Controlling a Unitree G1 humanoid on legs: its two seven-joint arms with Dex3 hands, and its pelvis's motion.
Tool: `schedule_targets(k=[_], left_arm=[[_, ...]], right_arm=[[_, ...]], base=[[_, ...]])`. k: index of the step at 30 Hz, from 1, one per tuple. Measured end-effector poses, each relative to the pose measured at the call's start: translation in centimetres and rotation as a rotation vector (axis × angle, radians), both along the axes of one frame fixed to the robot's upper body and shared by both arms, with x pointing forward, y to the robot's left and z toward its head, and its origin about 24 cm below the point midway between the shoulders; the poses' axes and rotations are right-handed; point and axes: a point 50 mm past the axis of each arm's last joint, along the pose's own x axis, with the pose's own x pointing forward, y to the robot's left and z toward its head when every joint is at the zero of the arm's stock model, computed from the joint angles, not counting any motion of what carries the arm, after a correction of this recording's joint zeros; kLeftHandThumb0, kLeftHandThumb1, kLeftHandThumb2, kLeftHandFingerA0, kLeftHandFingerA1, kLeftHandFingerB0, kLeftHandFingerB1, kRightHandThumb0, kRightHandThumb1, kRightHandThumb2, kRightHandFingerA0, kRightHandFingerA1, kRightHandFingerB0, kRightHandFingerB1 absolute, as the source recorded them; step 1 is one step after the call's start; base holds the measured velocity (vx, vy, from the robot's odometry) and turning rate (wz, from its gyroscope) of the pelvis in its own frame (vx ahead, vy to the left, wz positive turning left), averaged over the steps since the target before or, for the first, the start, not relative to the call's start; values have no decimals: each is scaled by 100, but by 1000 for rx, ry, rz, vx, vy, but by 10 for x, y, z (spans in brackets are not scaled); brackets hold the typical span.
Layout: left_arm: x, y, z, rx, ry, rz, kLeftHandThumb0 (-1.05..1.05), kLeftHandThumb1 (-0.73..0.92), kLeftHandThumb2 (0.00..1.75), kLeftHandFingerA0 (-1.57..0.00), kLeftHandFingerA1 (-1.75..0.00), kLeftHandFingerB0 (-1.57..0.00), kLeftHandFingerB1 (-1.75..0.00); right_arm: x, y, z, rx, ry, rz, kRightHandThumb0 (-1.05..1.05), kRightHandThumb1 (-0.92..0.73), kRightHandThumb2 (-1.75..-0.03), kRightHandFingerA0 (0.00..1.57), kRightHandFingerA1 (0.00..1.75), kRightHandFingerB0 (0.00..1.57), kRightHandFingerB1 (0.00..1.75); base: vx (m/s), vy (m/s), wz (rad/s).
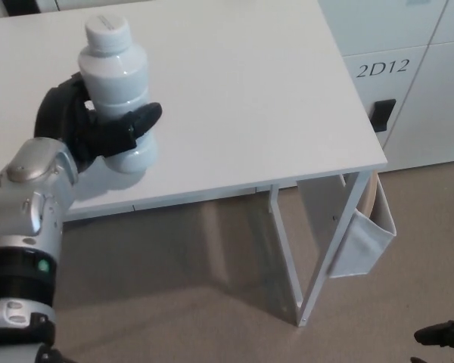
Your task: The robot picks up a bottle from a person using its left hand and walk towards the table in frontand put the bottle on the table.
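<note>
A white ribbed bottle (115,83) with a white cap stands upright in my left hand (91,125), whose black fingers wrap its lower middle. Bottle and hand hang over the front left part of the white table (242,83); I cannot tell whether the bottle's base touches the tabletop. My silver left forearm (26,227) rises from the lower left. Only a small black part of my right hand (443,334) shows at the bottom right corner, seen against the floor.
White cabinets (408,76) marked 2D12 stand right of the table. A white fabric pouch (363,231) hangs beside the table's right front leg (329,249). Beige carpet (197,280) lies below the table's front edge.
</note>
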Motion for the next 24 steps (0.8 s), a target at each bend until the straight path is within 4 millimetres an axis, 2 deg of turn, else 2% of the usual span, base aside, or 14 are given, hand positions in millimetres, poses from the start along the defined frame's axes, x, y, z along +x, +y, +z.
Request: schedule_targets(k=[3,4,5,12,13,14,15,16,17,18,19,20,21,24], left_arm=[[0,-3,-5,51,8,-3,-7,81,73,-92,-133,-82,-89],[-1,-5,-9,78,13,-3,-8,81,72,-93,-133,-83,-88],[-2,-5,-12,94,17,-2,-9,81,72,-94,-133,-83,-87],[-6,-10,-21,189,-17,-6,-13,82,65,-95,-130,-81,-76],[-6,-11,-21,198,-26,-8,-16,81,63,-96,-115,-80,-61],[-7,-12,-21,209,-37,-9,-16,81,63,-96,-115,-80,-61],[-7,-13,-22,226,-52,-12,-23,77,63,-95,-87,-71,-48],[-8,-14,-22,234,-59,-14,-39,63,59,-47,-42,-34,-31],[-9,-14,-22,242,-71,-16,-39,63,59,-47,-42,-34,-31],[-10,-14,-23,244,-83,-19,-44,38,80,0,-42,-2,-41],[-11,-14,-24,242,-86,-23,-59,43,78,0,-17,-2,-23],[-12,-14,-25,240,-88,-30,-59,43,78,0,-17,-2,-23],[-13,-15,-26,238,-91,-40,-74,47,77,0,0,0,-5],[-13,-13,-26,248,-101,-75,-86,52,85,0,0,0,0]], right_arm=[[1,1,0,-3,1,10,-42,-33,-87,62,78,61,73],[1,1,0,-5,1,15,-38,-47,-67,63,76,66,67],[1,2,0,-6,2,18,-43,-34,-87,63,77,61,72],[3,3,1,-8,-1,29,-44,-34,-87,65,79,62,73],[4,3,1,-9,-2,30,-39,-47,-66,62,74,67,67],[4,3,1,-9,-3,31,-39,-47,-66,62,74,67,67],[4,3,1,-9,-3,31,-39,-46,-66,62,73,67,67],[4,3,1,-9,-3,31,-44,-33,-87,62,76,61,72],[5,3,1,-9,-4,31,-44,-33,-87,62,76,61,72],[5,3,2,-9,-5,32,-42,-33,-88,60,75,61,73],[5,3,2,-9,-5,32,-43,-34,-87,68,81,62,73],[5,3,2,-9,-5,32,-43,-34,-87,68,81,62,73],[5,3,2,-9,-5,32,-42,-34,-88,65,79,61,73],[6,3,2,-8,-9,30,-40,-33,-88,65,79,61,73]], base=[[0,0,0],[0,0,0],[0,0,0],[0,0,0],[0,0,0],[0,0,0],[0,0,0],[0,0,0],[0,0,0],[0,0,0],[0,0,0],[0,0,0],[0,0,0],[0,0,0]])
